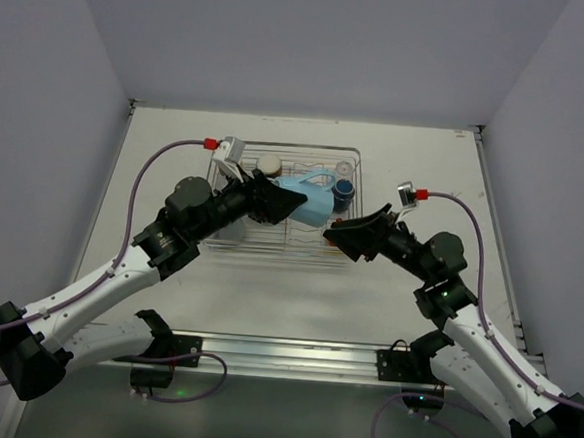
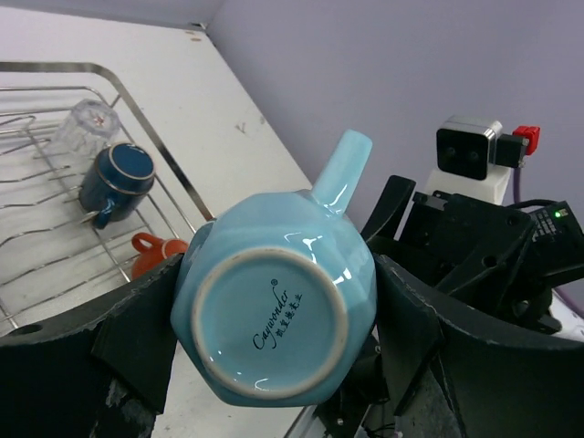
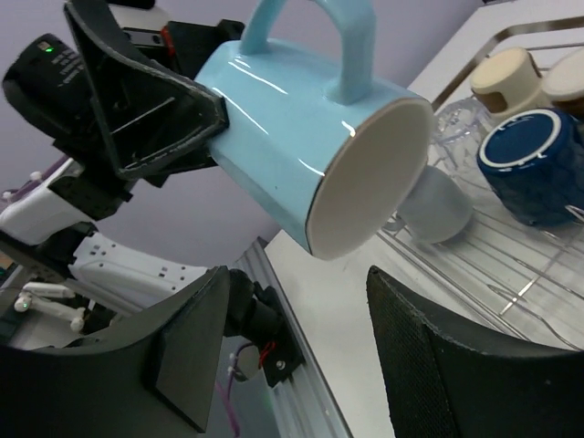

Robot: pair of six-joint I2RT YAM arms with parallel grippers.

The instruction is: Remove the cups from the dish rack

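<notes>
Light blue and shiny, the mug (image 3: pixel 292 137) lies on its side up in the air. It is over the middle of the dish rack (image 1: pixel 297 146), not down in it. The left gripper (image 2: pixel 274 328) has its two black fingers squeezed on the mug's fat bottom end, one at 9 o'clock and one at 3 o'clock in its own camera. We can see the round base with the maker's mark between them. We think it holds the bottom so the open mouth stays free.

The right gripper (image 1: pixel 343 235) has its fingers spread wide and holds nothing. In the top view it waits at about 4 o'clock from the mug, and the mug's white mouth points that way. The two look close but not touching. We guess this is a hand-over, so the right arm can carry the mug out on its side of the table.

More cups wait in the rack along its 3 o'clock side: a small dark blue cup (image 2: pixel 119 178), a clear glass (image 2: pixel 87 123) and a little orange cup (image 2: pixel 151 254).

The mug is smooth and slippery. The right fingers should close firmly before the left ones let go, or it could drop onto the wires.
</notes>
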